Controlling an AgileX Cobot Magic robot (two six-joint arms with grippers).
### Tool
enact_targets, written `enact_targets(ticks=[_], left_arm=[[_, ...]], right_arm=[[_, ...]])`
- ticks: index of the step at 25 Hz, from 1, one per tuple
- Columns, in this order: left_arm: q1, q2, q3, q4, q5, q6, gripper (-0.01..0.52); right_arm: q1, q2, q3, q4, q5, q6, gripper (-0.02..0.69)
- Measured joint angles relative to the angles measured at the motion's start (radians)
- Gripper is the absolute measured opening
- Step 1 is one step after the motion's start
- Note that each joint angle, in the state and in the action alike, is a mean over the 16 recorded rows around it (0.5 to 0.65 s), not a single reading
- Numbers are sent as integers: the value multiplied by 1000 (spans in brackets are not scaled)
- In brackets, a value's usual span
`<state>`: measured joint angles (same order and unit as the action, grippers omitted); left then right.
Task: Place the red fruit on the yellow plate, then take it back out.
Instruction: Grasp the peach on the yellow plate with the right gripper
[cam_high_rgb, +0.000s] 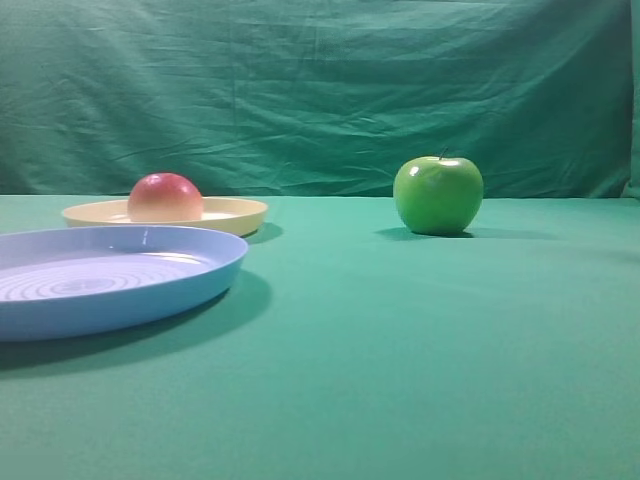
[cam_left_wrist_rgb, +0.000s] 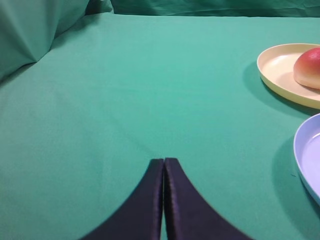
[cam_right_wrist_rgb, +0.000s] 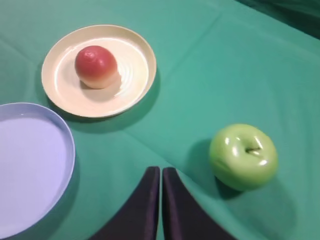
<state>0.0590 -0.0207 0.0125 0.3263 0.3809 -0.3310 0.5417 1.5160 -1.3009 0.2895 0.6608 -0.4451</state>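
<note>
In the right wrist view the right pincer (cam_right_wrist_rgb: 161, 172) is seen nearest, its dark fingers pressed together with nothing held. Just beside it to the right a green apple (cam_right_wrist_rgb: 243, 157) is set on the green cloth (cam_right_wrist_rgb: 215, 75); to its left lies the blue plate (cam_right_wrist_rgb: 30, 165). Farther ahead and left of the tips, the red fruit (cam_right_wrist_rgb: 96, 66) is found resting on the yellow plate (cam_right_wrist_rgb: 135, 52), near its middle. The left pincer (cam_left_wrist_rgb: 164, 162) is likewise closed on nothing, the yellow plate being well ahead to its right
</note>
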Motion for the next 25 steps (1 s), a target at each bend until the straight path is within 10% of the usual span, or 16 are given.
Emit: enact_targets(ticks=[14, 25], left_arm=[[0, 0, 0, 0, 0, 0, 0], [0, 0, 0, 0, 0, 0, 0]], right_arm=[[121, 598, -613, 130, 67, -162, 32], [186, 842, -787, 224, -78, -294, 425]])
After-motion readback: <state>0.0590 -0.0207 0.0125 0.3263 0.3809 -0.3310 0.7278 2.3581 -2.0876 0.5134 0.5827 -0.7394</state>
